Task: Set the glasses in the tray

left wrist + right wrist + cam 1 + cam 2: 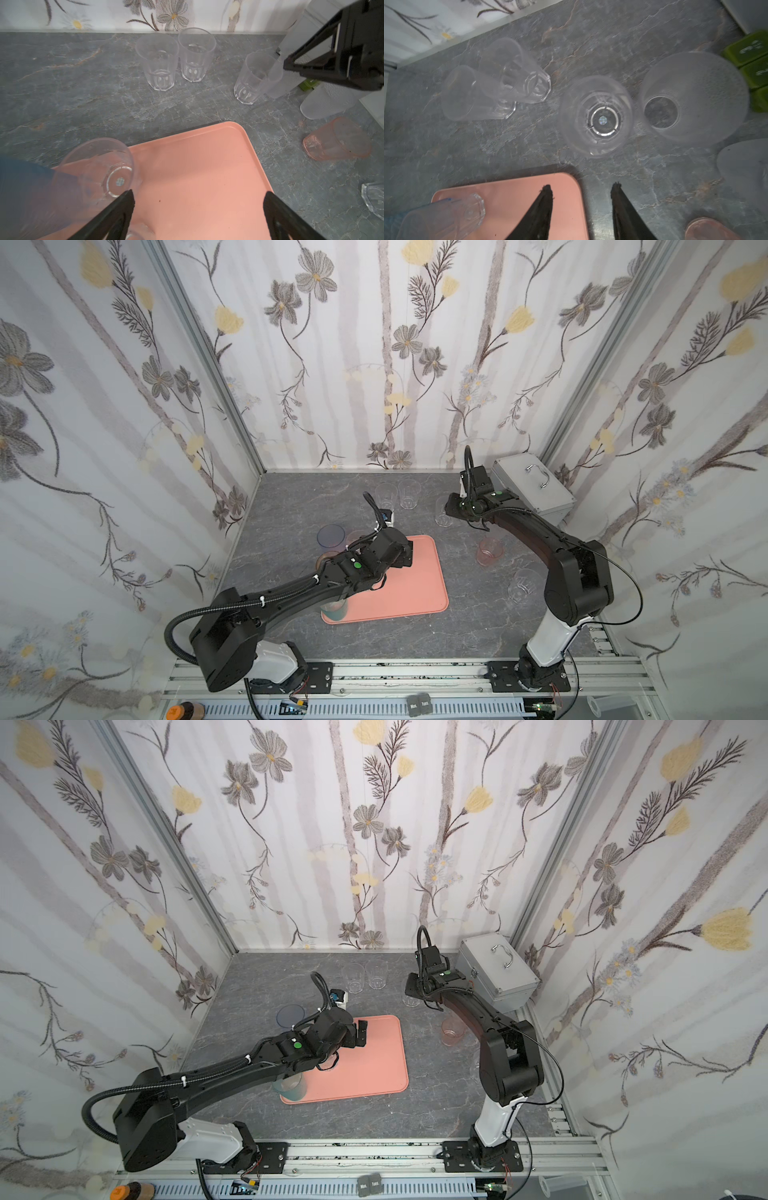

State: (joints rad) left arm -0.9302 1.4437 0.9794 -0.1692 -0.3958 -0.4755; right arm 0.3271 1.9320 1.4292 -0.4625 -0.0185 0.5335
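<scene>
Your left gripper (198,193) gapes over the tray (207,158).
Your right gripper (581,185) stands apart, empty, near the tray's corner.

Looks like matt grey veined stone across the worktop (62,83). Reads as smooth satin salmon-pink plastic in the tray (197,166). Gleams see-through, glossy and faceted in the clear glasses (158,62); shows pebbled and matt on the frosted glass (706,83). Shines as silver metal on the case (552,497) at the worktop's far right corner.
</scene>
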